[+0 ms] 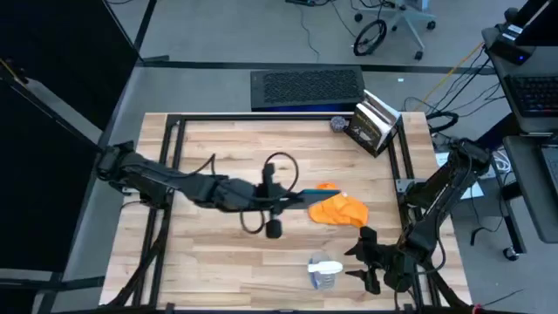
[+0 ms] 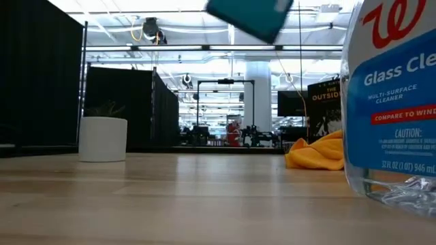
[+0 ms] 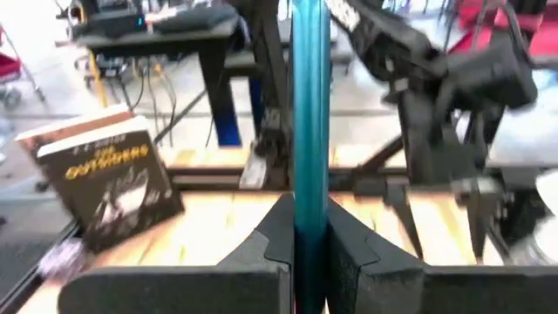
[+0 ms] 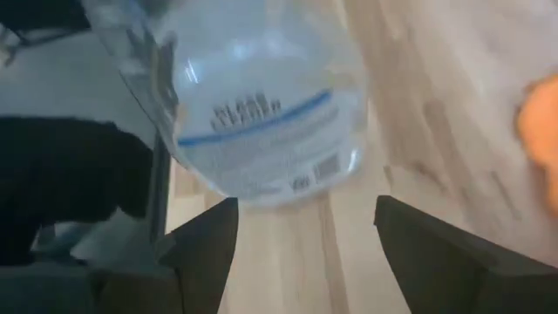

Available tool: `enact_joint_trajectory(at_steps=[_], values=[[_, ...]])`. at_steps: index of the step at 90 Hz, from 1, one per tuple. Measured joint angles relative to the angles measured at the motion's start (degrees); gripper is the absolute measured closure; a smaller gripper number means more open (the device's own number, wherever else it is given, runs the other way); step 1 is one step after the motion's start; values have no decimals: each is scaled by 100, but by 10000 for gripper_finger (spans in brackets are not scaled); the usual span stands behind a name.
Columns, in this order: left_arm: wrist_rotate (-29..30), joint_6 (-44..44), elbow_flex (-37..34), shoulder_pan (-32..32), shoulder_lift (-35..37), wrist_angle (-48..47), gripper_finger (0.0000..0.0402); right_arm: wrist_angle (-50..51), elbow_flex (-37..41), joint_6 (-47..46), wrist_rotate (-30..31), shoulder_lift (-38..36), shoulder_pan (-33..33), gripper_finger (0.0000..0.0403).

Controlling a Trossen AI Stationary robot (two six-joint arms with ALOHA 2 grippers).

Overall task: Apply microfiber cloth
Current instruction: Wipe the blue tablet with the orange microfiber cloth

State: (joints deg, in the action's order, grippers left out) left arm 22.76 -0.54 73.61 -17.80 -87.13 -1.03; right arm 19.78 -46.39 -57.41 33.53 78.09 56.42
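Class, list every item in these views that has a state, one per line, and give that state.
left gripper: shut on the teal tablet, held edge-on above the table
right gripper: open, just off the spray bottle
spray bottle: standing on the table, not held
microfiber cloth: crumpled on the table, not held
book: closed

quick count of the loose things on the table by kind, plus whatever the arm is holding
orange microfiber cloth: 1
clear spray bottle: 1
book: 1
small purple-grey object by the book: 1
teal tablet, held in the left gripper: 1
white pot, low view only: 1
total: 6
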Motion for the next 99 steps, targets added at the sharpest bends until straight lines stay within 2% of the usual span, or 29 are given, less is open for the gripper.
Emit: enact_joint_trajectory(at_steps=[13, 27, 37, 48, 73, 99], values=[[425, -112, 5, -513, 398, -290, 393, -356, -2, 251, 291, -474, 105, 149], [922, -827, -199, -814, 417, -918, 393, -474, -2, 461, 514, -665, 188, 149], [927, -1236, -506, -615, 171, -1173, 393, -465, -2, 474, 580, -616, 184, 149], [1023, -1235, -643, -273, -112, -1299, 393, -445, -2, 468, 576, -505, 138, 149], [916, -478, -650, 337, -750, -1283, 393, -438, -2, 411, 576, -229, 138, 149], [716, -162, -652, 489, -1079, -1306, 393, -325, -2, 411, 578, -14, 16, 149]])
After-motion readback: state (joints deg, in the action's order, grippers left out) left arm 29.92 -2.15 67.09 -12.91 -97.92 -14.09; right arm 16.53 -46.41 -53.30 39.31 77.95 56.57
